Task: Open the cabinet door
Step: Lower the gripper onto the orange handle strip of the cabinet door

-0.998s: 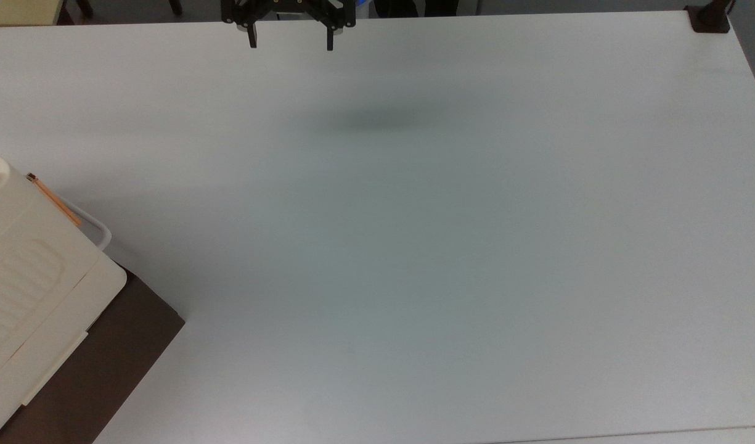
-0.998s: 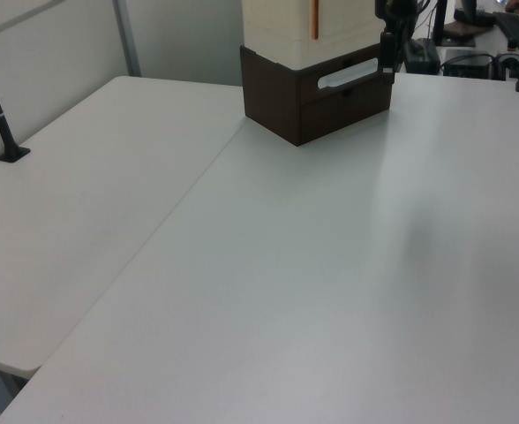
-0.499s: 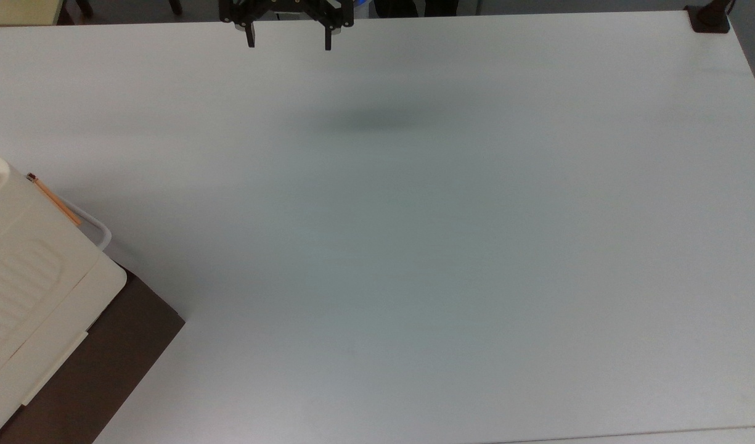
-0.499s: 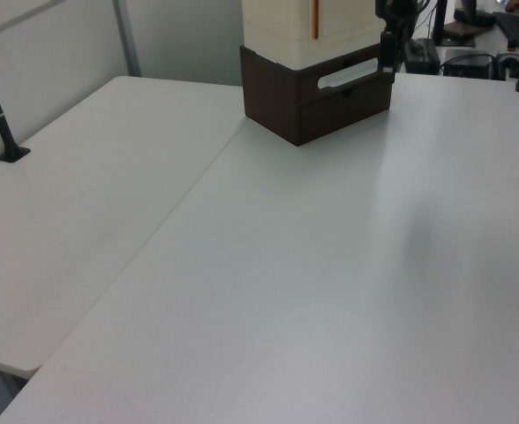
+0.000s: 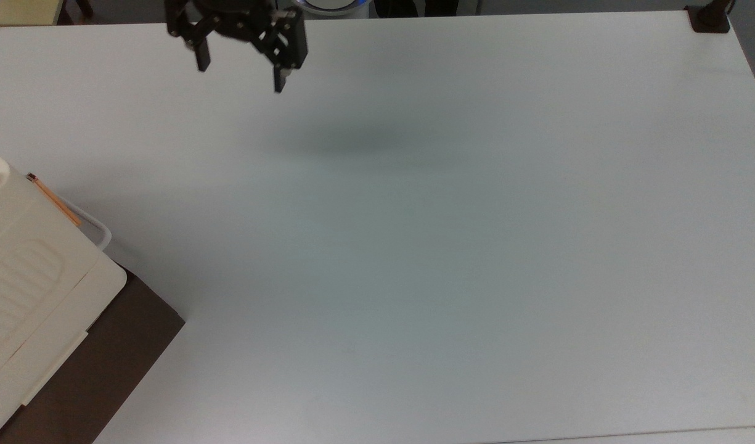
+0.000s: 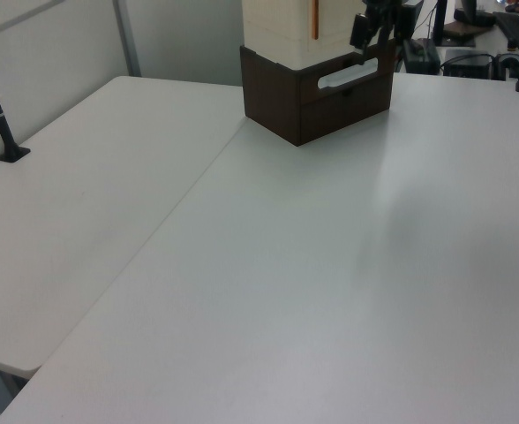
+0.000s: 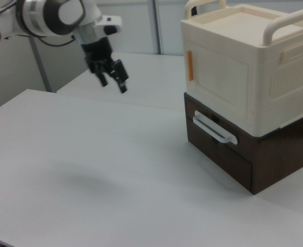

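The cabinet door (image 7: pixel 219 85) is a flat cream plastic panel on the front of the cabinet (image 7: pixel 249 67), closed flush, in the upper right of the right view. A thin copper-orange bar handle (image 7: pixel 190 65) runs upright along the door's left edge in the right view. In the top view the same handle (image 5: pixel 53 200) is a slanted orange line at the left edge of the frame, and the door face itself is hidden behind the cabinet's (image 5: pixel 26 271) ribbed side, which the frame cuts off. In the left view the cabinet (image 6: pixel 286 26) is cropped at the top centre, so just its lower part and a stretch of the handle (image 6: pixel 314 19) show.

The cabinet has rounded corners and two looped cream carry handles on top, seen in the right view. It stands on a dark brown wood-grain drawer unit (image 7: pixel 229 154), which carries a white loop pull (image 7: pixel 215 128) on its upper drawer.

The end effector (image 7: pixel 114 80) hangs in the air at the upper left of the right view, well apart from the cabinet, its two black fingers spread and grasping nothing. In the top view it (image 5: pixel 238 65) sits near the upper edge, left of centre, with a soft shadow on the smooth white worktop (image 5: pixel 445 246) below it. In the left view it (image 6: pixel 374 31) overlaps the drawer unit at the upper right and is hard to make out.
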